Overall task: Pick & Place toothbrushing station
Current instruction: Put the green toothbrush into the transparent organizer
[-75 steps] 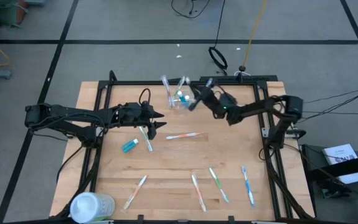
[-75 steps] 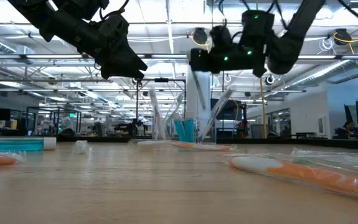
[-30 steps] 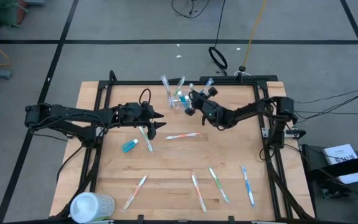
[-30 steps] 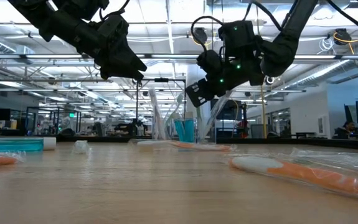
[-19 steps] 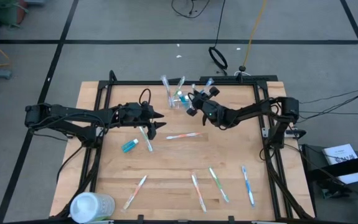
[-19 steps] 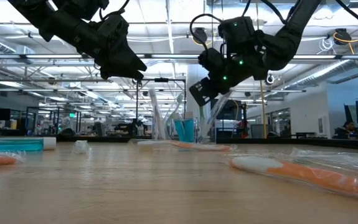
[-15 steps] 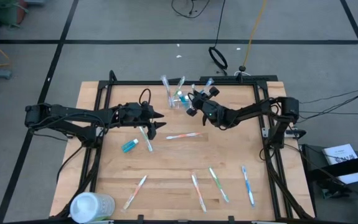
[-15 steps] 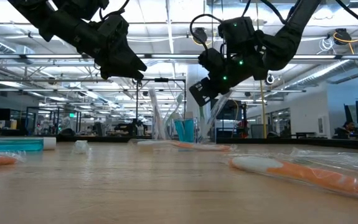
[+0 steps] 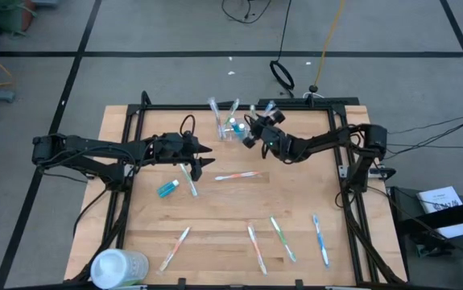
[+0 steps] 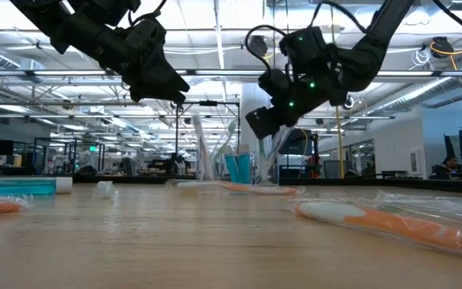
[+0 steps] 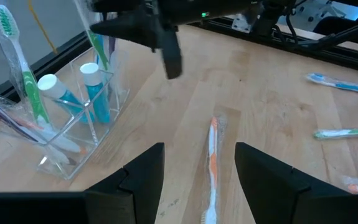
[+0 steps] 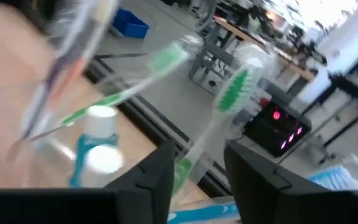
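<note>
Six toothbrushes (image 9: 250,250) loose on table (image 9: 215,225), one loose tube (image 9: 167,188).

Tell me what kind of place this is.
Probably a robotics lab or industrial workshop: a wooden table on a dark frame, an open hall with ceiling trusses behind, and cables on a taped concrete floor.

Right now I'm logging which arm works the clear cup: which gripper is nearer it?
Right. The right gripper hangs just beside the clear cup; the left gripper waits farther off, toward the table's middle.
</note>
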Action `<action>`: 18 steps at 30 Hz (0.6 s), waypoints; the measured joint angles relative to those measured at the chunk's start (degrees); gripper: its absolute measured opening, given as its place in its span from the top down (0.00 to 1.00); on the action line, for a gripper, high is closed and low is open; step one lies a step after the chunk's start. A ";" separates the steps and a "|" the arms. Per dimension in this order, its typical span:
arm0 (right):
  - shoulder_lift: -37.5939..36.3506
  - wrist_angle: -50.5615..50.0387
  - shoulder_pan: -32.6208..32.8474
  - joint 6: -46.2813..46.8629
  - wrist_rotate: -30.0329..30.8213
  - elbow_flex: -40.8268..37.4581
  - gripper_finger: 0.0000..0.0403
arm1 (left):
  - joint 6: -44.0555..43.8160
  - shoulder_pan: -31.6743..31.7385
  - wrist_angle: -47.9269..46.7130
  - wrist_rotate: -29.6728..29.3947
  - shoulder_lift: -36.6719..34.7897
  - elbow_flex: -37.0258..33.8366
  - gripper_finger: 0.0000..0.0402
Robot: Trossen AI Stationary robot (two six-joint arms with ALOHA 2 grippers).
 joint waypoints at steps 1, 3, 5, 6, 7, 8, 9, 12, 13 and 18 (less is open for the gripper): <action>-0.44 -0.67 0.66 -1.71 0.03 0.00 0.64 | 0.03 0.00 -0.02 0.00 0.00 0.00 0.50; -1.52 -2.82 2.22 -3.36 0.14 0.00 0.62 | 0.05 0.00 -0.02 0.02 0.00 0.00 0.50; -3.45 -7.48 3.81 -2.80 0.14 -0.02 0.61 | 0.07 0.00 -0.06 0.00 0.00 0.00 0.50; -4.42 -9.29 4.58 -2.13 0.16 -0.02 0.61 | 0.07 0.00 -0.06 0.01 0.00 0.00 0.50; -5.53 -11.32 5.27 -1.43 0.16 -0.02 0.60 | 0.07 0.02 -0.06 0.01 0.00 0.00 0.50; -6.77 -13.96 5.92 -0.51 0.16 -0.02 0.60 | 0.07 0.00 -0.06 0.01 0.00 0.00 0.50; -8.07 -16.90 6.48 0.89 0.13 -0.02 0.60 | 0.07 0.00 -0.06 0.01 0.00 0.00 0.50; -11.71 -25.50 8.28 7.25 -0.14 0.00 0.61 | -0.40 0.00 -0.08 0.02 0.00 0.00 0.50; -12.95 -28.94 8.99 9.79 -0.13 0.00 0.61 | -0.80 0.02 -0.10 0.02 0.00 0.00 0.50; -17.20 -43.32 12.68 19.19 -1.84 0.00 0.62 | -1.53 0.00 -2.04 0.02 0.00 0.00 0.50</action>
